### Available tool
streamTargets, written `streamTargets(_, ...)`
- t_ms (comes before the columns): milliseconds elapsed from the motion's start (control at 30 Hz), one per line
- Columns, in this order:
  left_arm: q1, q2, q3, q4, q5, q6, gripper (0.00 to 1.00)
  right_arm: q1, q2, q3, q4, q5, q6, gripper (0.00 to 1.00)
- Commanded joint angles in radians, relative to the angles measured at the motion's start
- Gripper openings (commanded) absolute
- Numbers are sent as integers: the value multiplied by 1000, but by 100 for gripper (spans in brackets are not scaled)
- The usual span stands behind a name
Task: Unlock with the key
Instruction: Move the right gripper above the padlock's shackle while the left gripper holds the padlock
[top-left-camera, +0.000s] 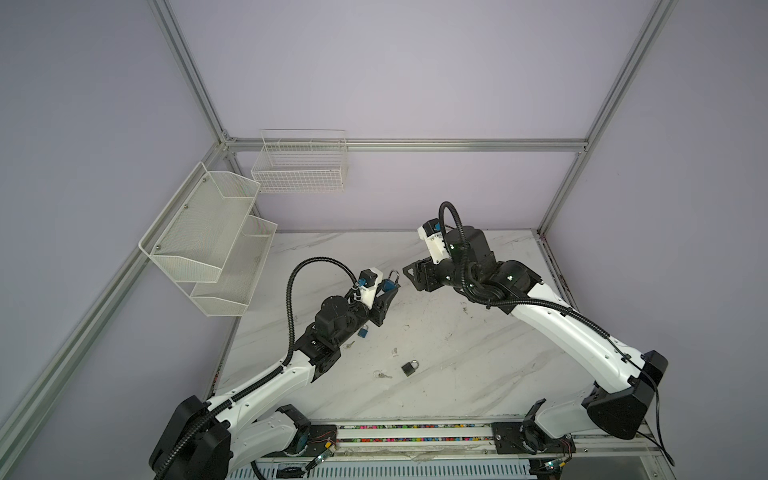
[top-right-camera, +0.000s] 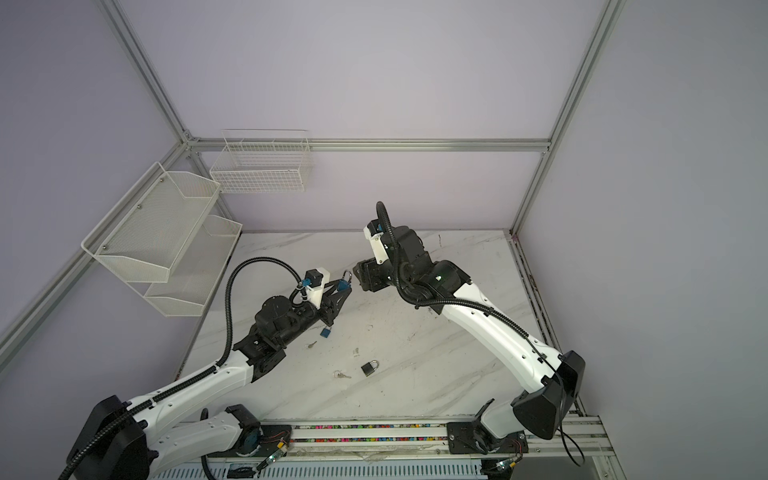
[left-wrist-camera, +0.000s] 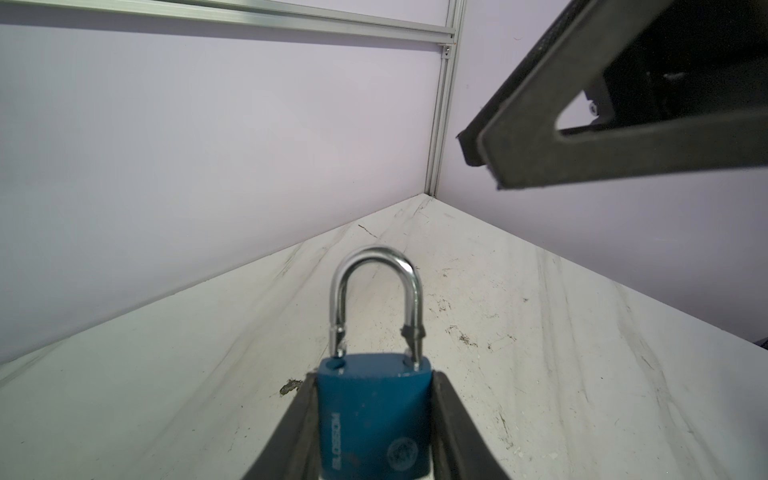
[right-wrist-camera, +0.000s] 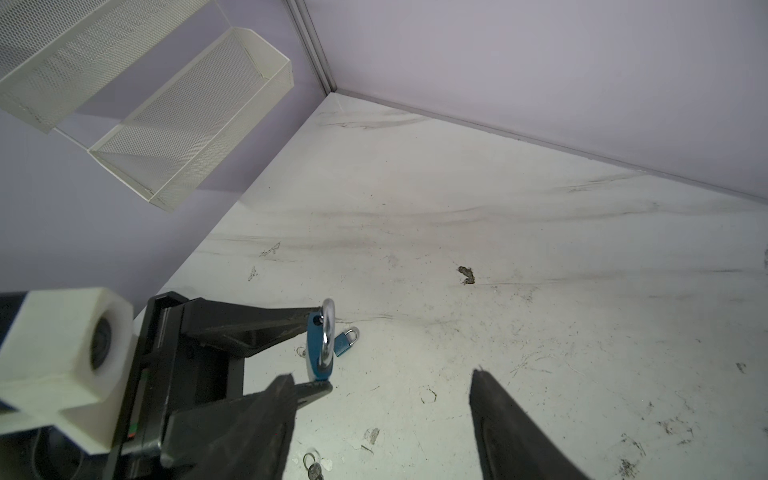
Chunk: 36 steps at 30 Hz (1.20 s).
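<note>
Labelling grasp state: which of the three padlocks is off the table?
The blue padlock clamped by its body in the left gripper, held in the air. The second blue padlock and the black padlock both lie on the table.

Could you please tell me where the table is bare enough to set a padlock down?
Free: the table strip along the back wall, and the stretch between the black padlock and the right arm. Crowded: around the loose blue padlock and keys.
</note>
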Motion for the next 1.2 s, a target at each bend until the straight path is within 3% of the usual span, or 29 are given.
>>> streamTargets(0,3,-12,-38,149,13,40,0,26,34,62,-75,62,-9,69)
streamTargets(367,3,-5,-42,155,23,57,0,80,211,286,-208,187,-44,69)
streamTargets(667,3,-3,-48,151,29,87,0,80,264,341,-262,271,-23,70)
streamTargets(933,3,-30,-61,138,32,134,0,79,297,386,-314,301,38,73)
streamTargets(1167,3,-37,-61,138,28,168,0,73,322,414,-362,262,26,74)
